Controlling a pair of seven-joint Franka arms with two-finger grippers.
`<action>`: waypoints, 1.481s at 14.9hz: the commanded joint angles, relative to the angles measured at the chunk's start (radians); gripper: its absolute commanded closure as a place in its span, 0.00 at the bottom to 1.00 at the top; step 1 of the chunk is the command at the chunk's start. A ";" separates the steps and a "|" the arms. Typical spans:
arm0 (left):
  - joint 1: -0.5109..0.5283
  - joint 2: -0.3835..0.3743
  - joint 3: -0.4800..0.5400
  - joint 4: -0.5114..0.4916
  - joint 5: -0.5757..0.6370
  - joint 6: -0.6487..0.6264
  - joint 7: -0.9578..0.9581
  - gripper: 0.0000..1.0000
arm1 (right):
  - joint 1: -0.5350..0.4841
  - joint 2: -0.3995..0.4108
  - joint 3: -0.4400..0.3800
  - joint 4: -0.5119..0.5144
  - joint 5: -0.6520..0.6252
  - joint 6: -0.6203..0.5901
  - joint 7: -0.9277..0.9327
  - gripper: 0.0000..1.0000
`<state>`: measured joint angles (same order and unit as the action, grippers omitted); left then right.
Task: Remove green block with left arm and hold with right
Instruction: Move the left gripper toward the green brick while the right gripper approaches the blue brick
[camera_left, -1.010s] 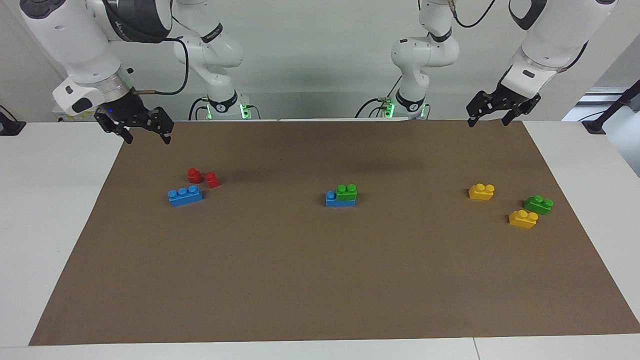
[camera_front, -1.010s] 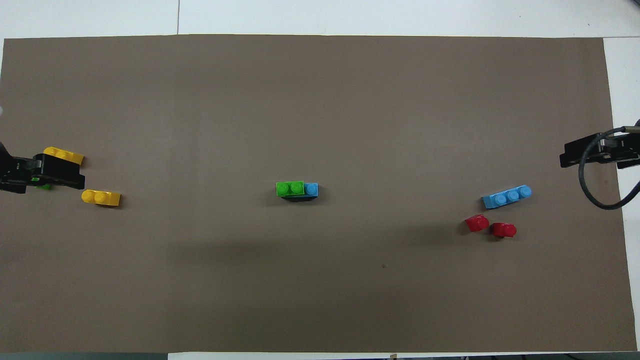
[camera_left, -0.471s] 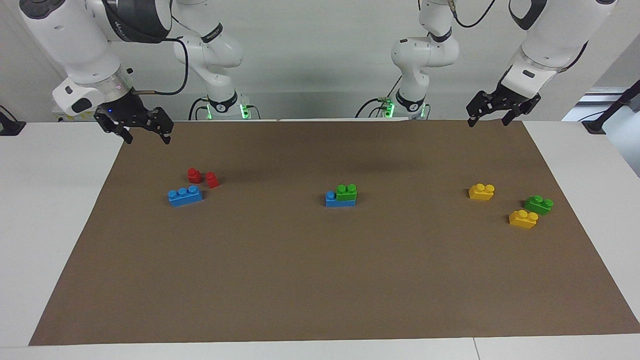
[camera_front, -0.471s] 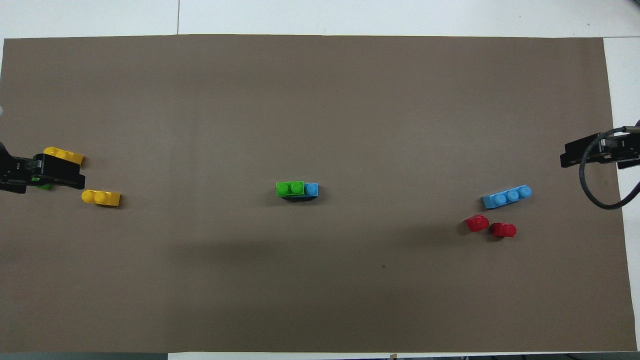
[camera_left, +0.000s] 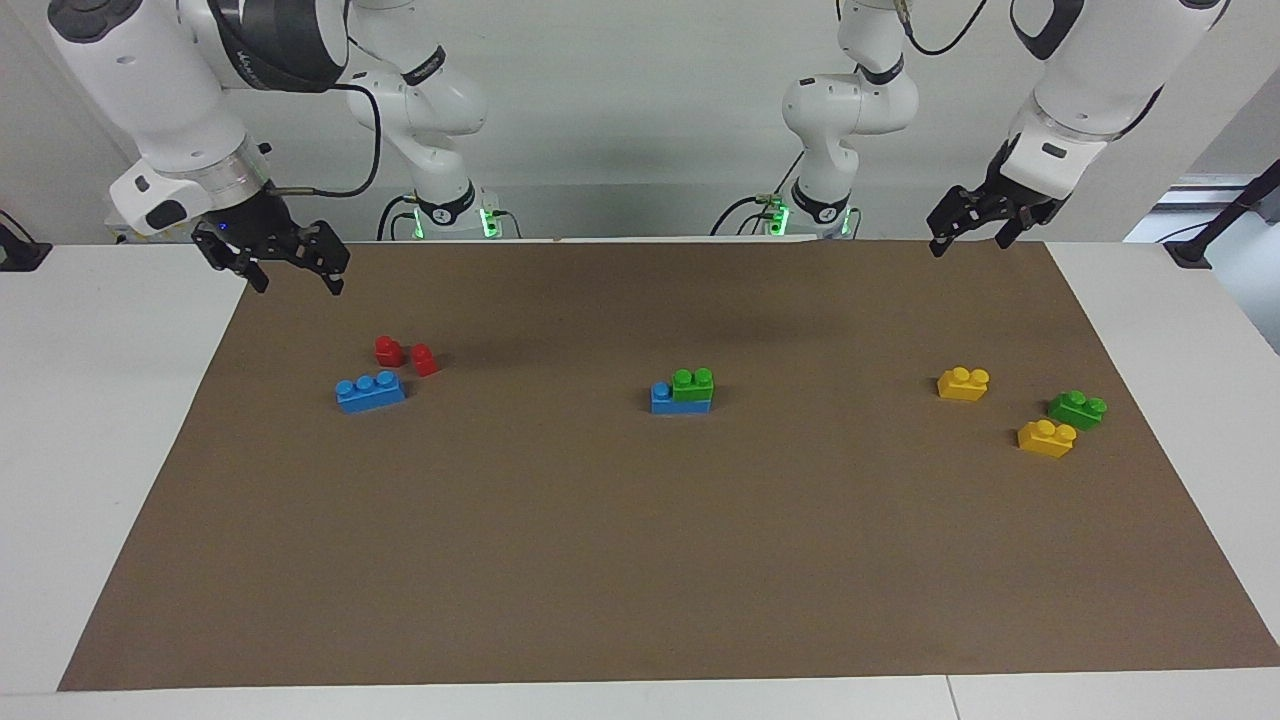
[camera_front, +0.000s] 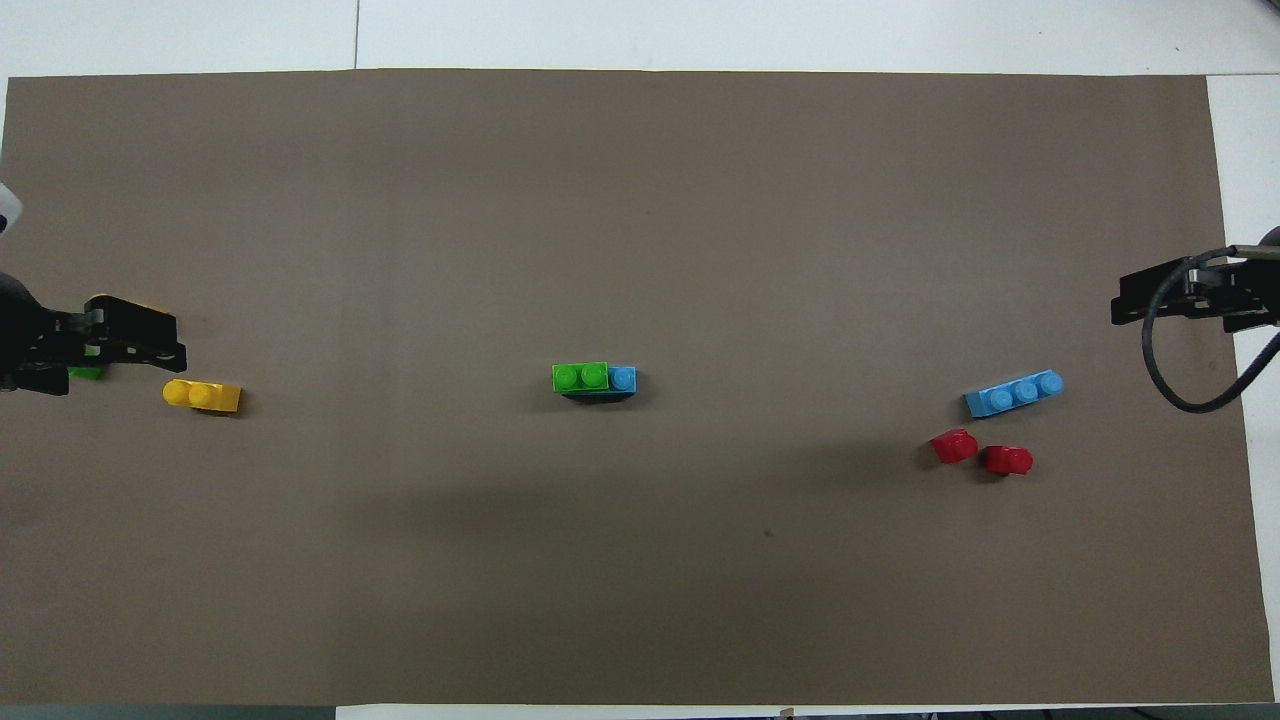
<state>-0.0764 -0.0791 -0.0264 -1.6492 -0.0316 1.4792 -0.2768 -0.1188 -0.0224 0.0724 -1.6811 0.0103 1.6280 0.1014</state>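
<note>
Both claws spread, empty: left gripper (camera_left: 962, 231), right gripper (camera_left: 290, 262) raised apart from green block (camera_left: 693, 385) | seemingly still seated on blue brick (camera_left: 664, 399) | we judge removal unstarted.

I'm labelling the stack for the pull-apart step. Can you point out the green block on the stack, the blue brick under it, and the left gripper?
green block (camera_left: 693, 385): facing view, on its front face.
blue brick (camera_left: 662, 398): facing view, on its uncovered end.
left gripper (camera_left: 966, 233): facing view, between its fingertips.
</note>
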 joint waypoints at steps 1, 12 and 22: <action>-0.069 -0.057 0.002 -0.078 -0.026 0.015 -0.262 0.00 | 0.056 -0.022 0.006 -0.051 -0.012 0.035 0.234 0.00; -0.296 -0.125 0.002 -0.290 -0.105 0.329 -1.077 0.00 | 0.206 0.081 0.010 -0.124 0.195 0.260 1.117 0.01; -0.465 0.042 0.003 -0.365 -0.099 0.631 -1.597 0.00 | 0.324 0.214 0.010 -0.138 0.286 0.438 1.365 0.03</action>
<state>-0.5174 -0.0821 -0.0400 -2.0127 -0.1222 2.0569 -1.7937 0.2063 0.1843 0.0844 -1.8123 0.2583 2.0462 1.4609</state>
